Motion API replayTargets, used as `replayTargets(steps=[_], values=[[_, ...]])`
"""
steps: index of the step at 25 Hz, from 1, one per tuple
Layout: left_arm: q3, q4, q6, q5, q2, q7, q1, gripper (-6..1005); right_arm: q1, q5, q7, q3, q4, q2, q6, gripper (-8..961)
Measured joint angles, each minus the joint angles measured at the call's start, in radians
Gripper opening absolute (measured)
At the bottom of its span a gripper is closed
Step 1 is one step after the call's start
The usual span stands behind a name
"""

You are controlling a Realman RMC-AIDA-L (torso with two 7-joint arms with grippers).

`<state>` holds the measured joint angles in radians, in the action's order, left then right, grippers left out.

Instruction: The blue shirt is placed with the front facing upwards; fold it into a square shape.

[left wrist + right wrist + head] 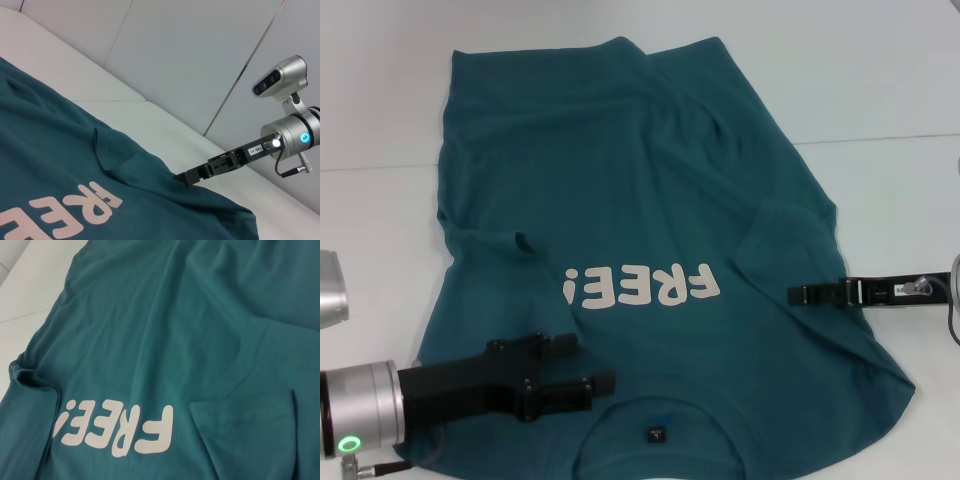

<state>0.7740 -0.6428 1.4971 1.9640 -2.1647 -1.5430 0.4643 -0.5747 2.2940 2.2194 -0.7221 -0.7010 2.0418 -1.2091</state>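
The blue shirt (620, 180) lies front up on the white table (880, 80), with its collar and dark neck label (655, 434) at the near edge. The cream "FREE!" lettering (645, 287) reads upside down in the head view. Both sleeves are folded in over the body. My left gripper (592, 362) is low over the near left shoulder, beside the collar, open with nothing between its fingers. My right gripper (792, 294) reaches in from the right, its tip at the folded right sleeve edge. The shirt (50, 165) and that right gripper (181, 177) show in the left wrist view. The shirt (175, 330) fills most of the right wrist view.
Bare white table lies beyond the hem and to the right of the shirt (900, 200). A seam line (880, 138) crosses the table at the right. The right arm's wrist and its camera (280, 80) hang above the table's right side.
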Motion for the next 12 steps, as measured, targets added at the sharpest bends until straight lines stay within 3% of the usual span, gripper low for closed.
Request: replayTargets(steps=[6, 12], values=[[-0.001, 0.0, 0.0, 0.0, 0.0, 0.004, 0.003, 919, 0.001, -0.008, -0.001, 0.004, 0.0, 0.003, -0.003, 766], [0.0, 0.0, 0.0, -0.002, 0.001, 0.004, 0.005, 920, -0.027, -0.01, -0.017, 0.0, 0.002, 0.022, -0.032, 766]])
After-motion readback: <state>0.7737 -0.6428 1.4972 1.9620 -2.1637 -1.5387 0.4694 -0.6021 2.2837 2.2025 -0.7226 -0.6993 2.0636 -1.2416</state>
